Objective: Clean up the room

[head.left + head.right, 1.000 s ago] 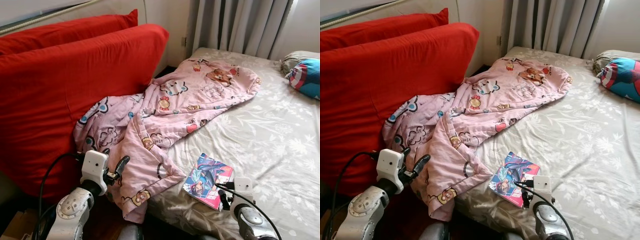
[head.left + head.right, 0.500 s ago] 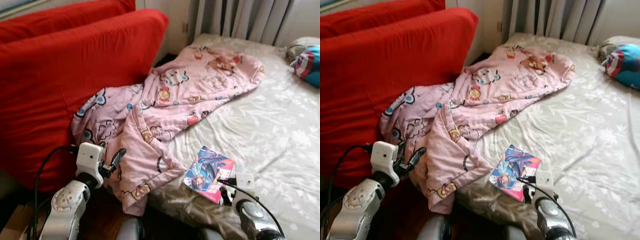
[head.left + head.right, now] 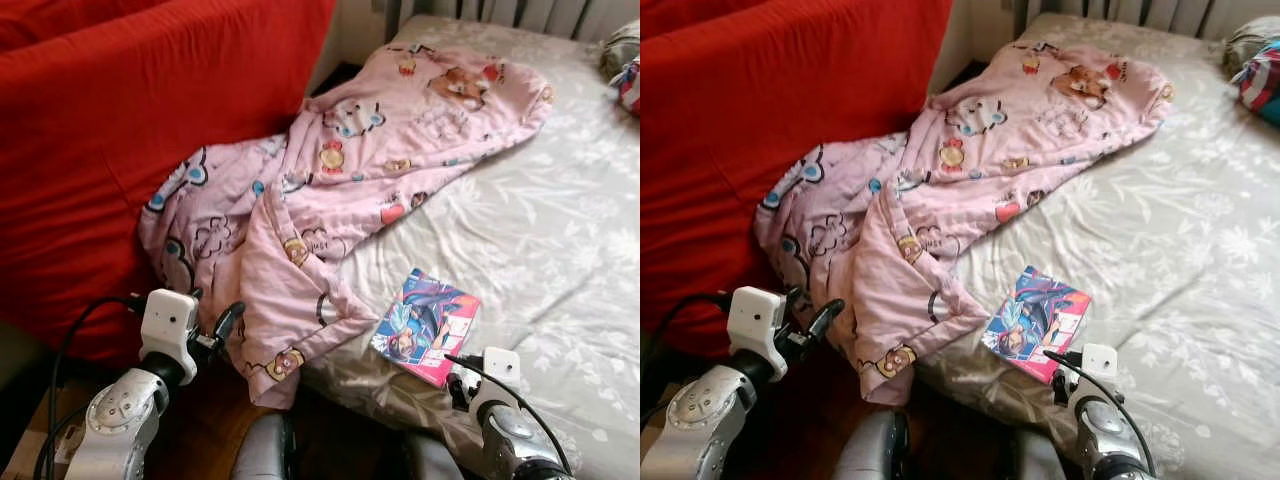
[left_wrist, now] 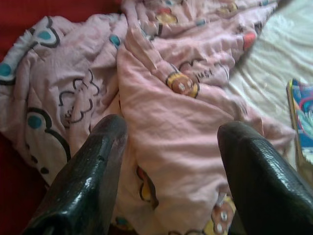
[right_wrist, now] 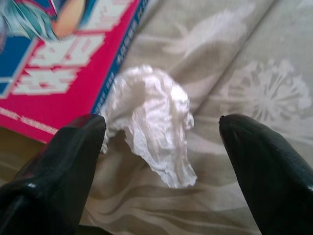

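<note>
blanket [image 3: 330, 200] covers bedside, comic book and tissue on sheet [image 3: 540, 240]

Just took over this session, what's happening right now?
The robot stands at the bed's edge. Its right end effector is open, pointed at a crumpled white tissue lying on the sheet beside a comic book. Its left end effector, also open, faces the pink blanket draped off the bed against the red cushion. Nothing is grasped yet.
</note>
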Robot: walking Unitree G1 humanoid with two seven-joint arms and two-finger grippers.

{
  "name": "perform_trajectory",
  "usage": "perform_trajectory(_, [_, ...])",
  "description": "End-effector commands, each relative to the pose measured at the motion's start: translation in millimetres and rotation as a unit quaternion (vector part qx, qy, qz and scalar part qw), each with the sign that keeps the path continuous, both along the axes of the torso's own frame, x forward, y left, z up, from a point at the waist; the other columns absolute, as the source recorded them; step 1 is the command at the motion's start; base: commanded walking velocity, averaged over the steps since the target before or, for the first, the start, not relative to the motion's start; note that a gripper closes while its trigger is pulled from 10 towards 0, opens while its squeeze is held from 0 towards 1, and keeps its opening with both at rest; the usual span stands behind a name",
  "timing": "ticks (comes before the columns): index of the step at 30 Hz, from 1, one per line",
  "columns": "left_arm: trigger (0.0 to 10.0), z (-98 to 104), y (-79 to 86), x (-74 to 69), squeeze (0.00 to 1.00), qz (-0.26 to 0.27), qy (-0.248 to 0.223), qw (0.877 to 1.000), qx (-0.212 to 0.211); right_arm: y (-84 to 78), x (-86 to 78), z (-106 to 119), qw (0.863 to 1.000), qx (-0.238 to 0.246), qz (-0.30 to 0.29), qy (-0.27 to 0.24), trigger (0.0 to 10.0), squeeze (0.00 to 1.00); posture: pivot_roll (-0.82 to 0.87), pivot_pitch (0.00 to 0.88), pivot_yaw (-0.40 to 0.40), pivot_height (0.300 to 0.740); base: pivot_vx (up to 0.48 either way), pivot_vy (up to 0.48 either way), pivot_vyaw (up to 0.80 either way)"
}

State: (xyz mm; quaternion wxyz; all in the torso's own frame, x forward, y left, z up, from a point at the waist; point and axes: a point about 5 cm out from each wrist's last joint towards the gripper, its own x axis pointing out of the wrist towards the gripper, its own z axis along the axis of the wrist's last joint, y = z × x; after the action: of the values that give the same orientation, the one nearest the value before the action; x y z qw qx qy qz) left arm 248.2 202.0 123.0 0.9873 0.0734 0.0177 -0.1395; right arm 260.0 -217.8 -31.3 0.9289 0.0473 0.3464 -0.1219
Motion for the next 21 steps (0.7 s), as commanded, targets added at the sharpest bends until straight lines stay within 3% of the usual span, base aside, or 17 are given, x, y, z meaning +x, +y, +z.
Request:
perform_trajectory(1, [10.0, 2.2, 7.0, -4.2, 0.0, 0.008, 0.005, 1.0, 0.003, 3.5, -9.1, -8.2, 1.0, 0.011, -0.004, 0.019, 0.7, 0.0, 0.18, 0.253, 0.075, 0.642, 0.0, 0.0, 0.0])
perform_trajectory(2, [10.0, 2.2, 7.0, -4.2, 0.0, 0.008, 0.005, 1.0, 0.003, 3.5, -9.1, -8.2, 1.0, 0.011, -0.004, 0.019, 0.7, 0.0, 0.18, 0.253, 0.075, 0.642, 0.0, 0.0, 0.0])
perform_trajectory(3, [10.0, 3.0, 7.4, -4.7, 0.0, 0.01, 0.006, 1.0, 0.003, 5.2, -7.8, -7.6, 1.0, 0.014, -0.002, 0.016, 0.0, 0.0, 0.18, 0.255, 0.077, 0.642, 0.0, 0.0, 0.0])
perform_trajectory(21, [10.0, 4.7, 7.5, -4.4, 0.0, 0.023, 0.002, 1.0, 0.006, 14.8, 8.1, 4.3, 0.999, 0.02, 0.023, -0.03, 0.0, 0.0, 0.18, 0.233, 0.067, 0.642, 0.0, 0.0, 0.0])
